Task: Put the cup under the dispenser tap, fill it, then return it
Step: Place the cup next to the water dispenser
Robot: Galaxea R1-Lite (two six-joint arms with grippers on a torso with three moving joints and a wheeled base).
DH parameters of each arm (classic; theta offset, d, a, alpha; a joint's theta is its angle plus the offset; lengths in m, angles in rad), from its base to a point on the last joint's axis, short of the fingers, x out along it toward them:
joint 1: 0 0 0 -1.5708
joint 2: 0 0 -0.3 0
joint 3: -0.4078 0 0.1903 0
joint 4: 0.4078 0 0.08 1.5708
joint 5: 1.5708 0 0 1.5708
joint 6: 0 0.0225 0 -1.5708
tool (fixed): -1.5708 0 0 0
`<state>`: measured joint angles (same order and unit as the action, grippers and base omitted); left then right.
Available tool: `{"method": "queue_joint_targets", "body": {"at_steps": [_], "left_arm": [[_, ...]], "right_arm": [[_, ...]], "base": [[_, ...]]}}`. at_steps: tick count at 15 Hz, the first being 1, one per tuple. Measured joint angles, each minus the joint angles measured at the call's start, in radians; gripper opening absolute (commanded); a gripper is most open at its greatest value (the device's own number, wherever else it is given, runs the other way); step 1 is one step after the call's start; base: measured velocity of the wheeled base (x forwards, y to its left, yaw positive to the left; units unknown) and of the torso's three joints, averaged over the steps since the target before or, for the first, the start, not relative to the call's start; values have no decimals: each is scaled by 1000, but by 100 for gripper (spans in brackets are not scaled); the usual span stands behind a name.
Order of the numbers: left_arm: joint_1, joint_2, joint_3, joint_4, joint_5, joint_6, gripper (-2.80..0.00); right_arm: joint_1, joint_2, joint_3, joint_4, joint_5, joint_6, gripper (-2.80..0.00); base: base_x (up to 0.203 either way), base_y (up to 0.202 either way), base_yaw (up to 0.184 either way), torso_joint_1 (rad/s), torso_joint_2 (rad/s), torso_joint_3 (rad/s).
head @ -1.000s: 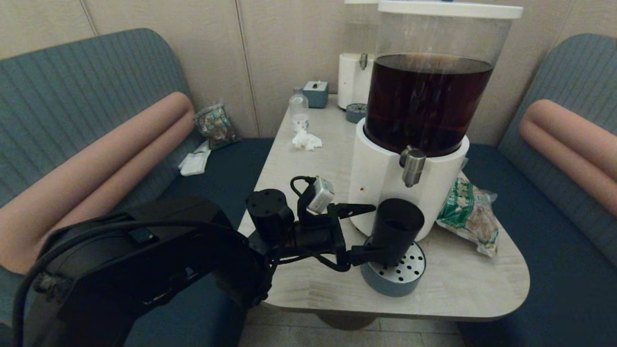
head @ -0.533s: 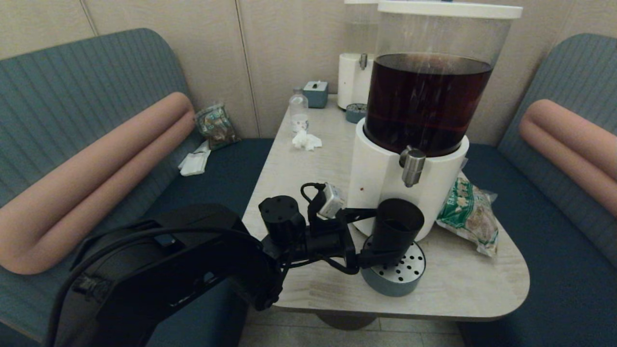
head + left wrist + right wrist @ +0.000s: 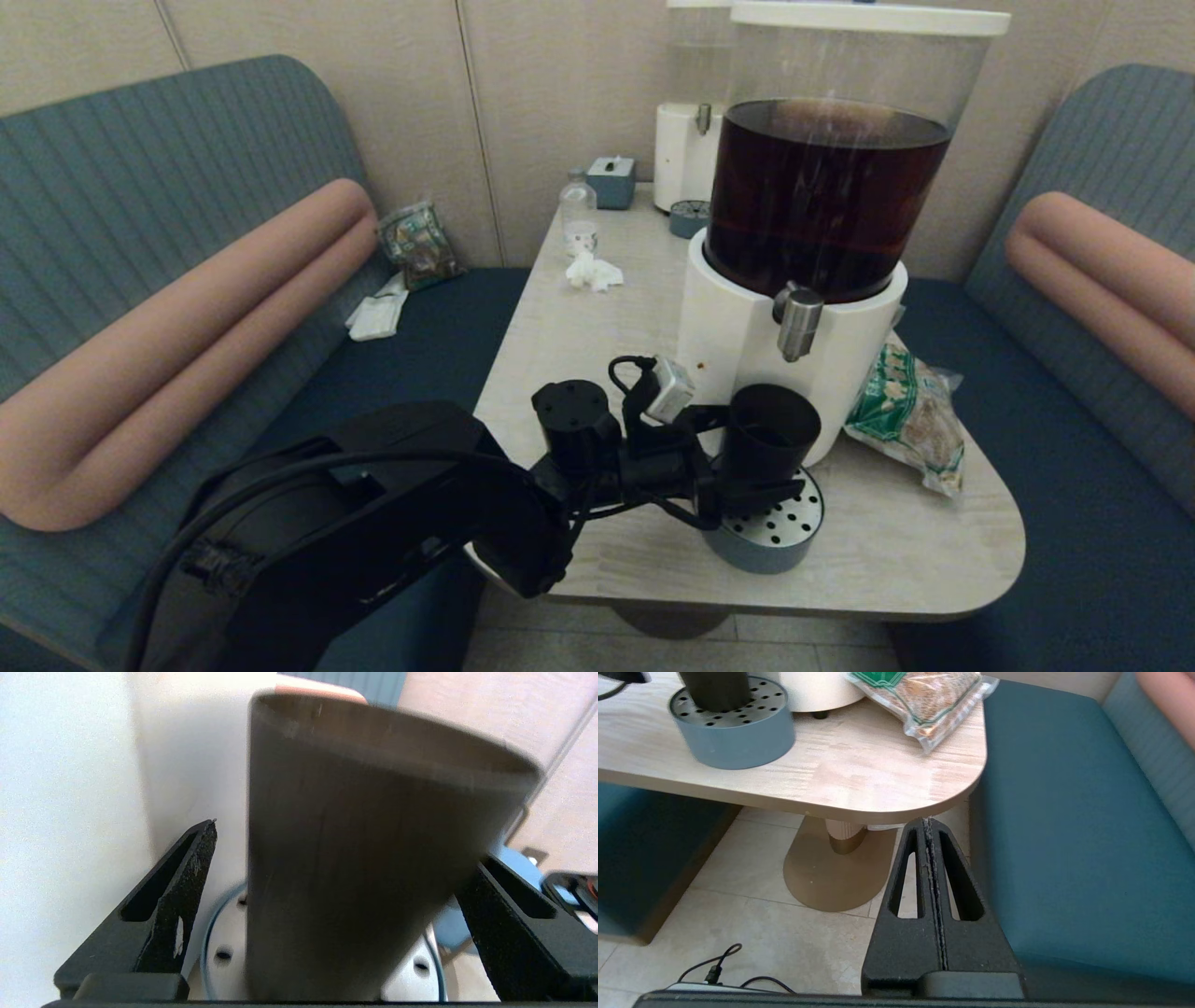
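The dark cup (image 3: 771,437) stands upright on the grey perforated drip tray (image 3: 780,541), directly below the steel dispenser tap (image 3: 798,322) of the white-based dispenser (image 3: 738,345) with dark brown drink. Some dark liquid shows inside the cup. My left gripper (image 3: 754,457) is open, one finger on each side of the cup low down. In the left wrist view the cup (image 3: 364,858) fills the space between the fingers of the left gripper (image 3: 348,842); a gap shows beside one finger. My right gripper (image 3: 928,821) is shut and empty, parked below the table's front right corner.
A green snack bag (image 3: 906,415) lies right of the dispenser. At the back stand a second white dispenser (image 3: 686,154), a small clear bottle (image 3: 579,210), a tissue box (image 3: 611,180) and a crumpled tissue (image 3: 593,271). Teal benches flank the table (image 3: 896,560).
My left arm has moved forward and right toward the cup, so its open fingers now reach round the cup's sides. The cup has stayed on the tray.
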<state>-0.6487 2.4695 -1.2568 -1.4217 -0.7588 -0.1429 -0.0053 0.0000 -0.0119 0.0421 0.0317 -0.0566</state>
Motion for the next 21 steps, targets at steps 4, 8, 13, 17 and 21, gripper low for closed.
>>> {"method": "queue_joint_targets", "body": {"at_steps": [4,8,13,17,21], "left_arm": [[-15,28,-72,35,33,1,0],[-18,45,-109,56,52,1,0],[-18,49,-122,62,71,1,-280],[-20,51,-118,57,77,2,-280],[-26,47,-100,50,76,11,-280]], "right_arm": [[0,0,0,0,0,0,-280],[-1,0,0,0,0,0,-280],[0,0,1,-1,0,0,-280],[0,0,0,0,0,0,-280],[-1,0,0,0,0,0,-280]], "base": [[0,0,0,0,0,0],[0,0,0,0,0,0],[0,0,0,0,0,0],[0,0,0,0,0,0],[0,0,0,0,0,0]]}}
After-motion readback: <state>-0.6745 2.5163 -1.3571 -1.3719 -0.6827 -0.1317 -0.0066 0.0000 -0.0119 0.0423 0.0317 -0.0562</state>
